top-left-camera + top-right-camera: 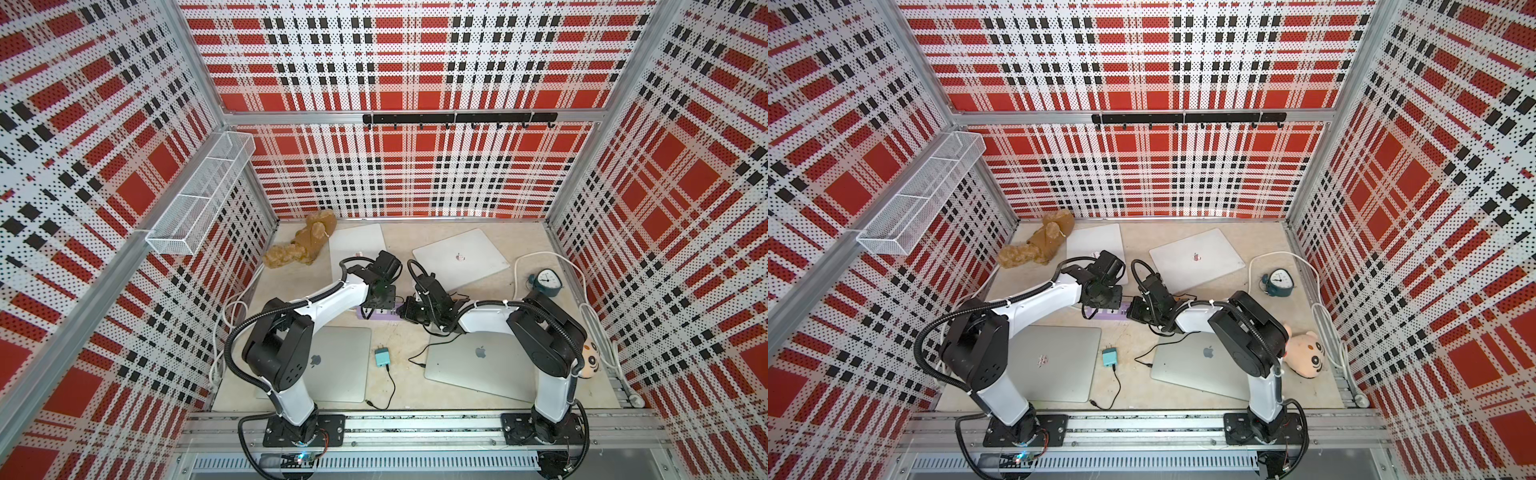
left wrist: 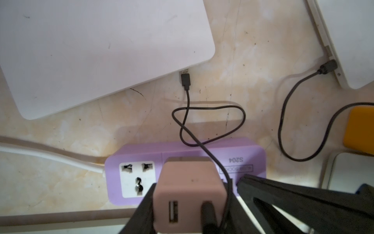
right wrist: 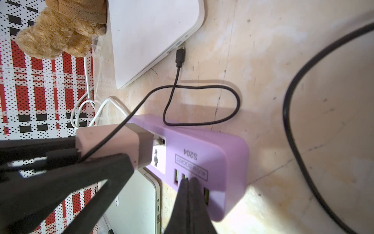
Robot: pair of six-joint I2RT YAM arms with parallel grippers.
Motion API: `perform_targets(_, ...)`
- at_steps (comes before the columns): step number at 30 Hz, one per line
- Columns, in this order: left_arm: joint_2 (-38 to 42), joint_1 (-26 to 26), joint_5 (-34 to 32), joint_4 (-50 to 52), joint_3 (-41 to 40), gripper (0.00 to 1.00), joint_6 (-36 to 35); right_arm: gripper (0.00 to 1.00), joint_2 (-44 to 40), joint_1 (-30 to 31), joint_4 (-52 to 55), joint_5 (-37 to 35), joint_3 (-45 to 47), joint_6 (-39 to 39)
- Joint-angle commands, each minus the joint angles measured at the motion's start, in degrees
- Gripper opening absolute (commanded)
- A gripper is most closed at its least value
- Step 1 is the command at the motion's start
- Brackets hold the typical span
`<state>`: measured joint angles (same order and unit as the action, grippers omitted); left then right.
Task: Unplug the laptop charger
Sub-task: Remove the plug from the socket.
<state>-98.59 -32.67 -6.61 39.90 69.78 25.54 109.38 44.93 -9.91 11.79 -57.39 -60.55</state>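
Note:
The laptop charger is a pink cube standing in a socket of the purple power strip. My left gripper is shut on its two sides. From the side, the charger sits slightly off the strip, with a prong showing at the socket. Its black cable loops to a connector at the edge of a white laptop. My right gripper is shut, its tips pressing on the strip's top by the USB ports. In a top view both grippers meet over the strip.
Two silver laptops lie at the front and another at the back right. A teal charger lies between the front ones. An orange block, brown teddy, clock and white cord lie around.

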Motion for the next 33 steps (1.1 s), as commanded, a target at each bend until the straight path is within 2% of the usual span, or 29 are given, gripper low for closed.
perform_targets(1,2.9,0.3,6.8,-3.6,1.2,0.14,-1.6,0.0,4.8,0.1,14.6,-3.7,3.3,1.2)
perform_targets(7,4.3,2.4,9.4,-3.0,2.5,0.14,-2.1,0.0,2.6,1.3,17.8,-4.1,1.3,2.9)
perform_targets(11,4.7,3.1,8.8,-2.9,3.2,0.14,-2.4,0.0,2.6,2.0,17.4,-3.0,1.2,3.1)
perform_targets(15,4.1,4.3,8.5,-2.7,3.5,0.15,-2.9,0.0,-0.9,2.4,16.7,-3.2,0.9,3.1)
perform_targets(22,2.1,6.1,7.8,-2.6,4.8,0.15,-4.2,0.0,-5.9,2.4,17.1,-1.5,-1.4,3.8)
perform_targets(24,1.6,6.3,7.8,-2.9,5.3,0.15,-6.5,0.0,-6.8,2.3,16.9,-1.0,-2.0,3.9)
perform_targets(30,-2.2,6.6,10.9,-4.2,6.1,0.15,-8.2,0.0,-8.9,2.4,16.6,0.8,-3.1,4.3)
perform_targets(33,-4.1,6.4,11.7,-5.3,6.1,0.15,-8.2,0.0,-11.4,2.4,17.5,-0.9,-2.5,4.4)
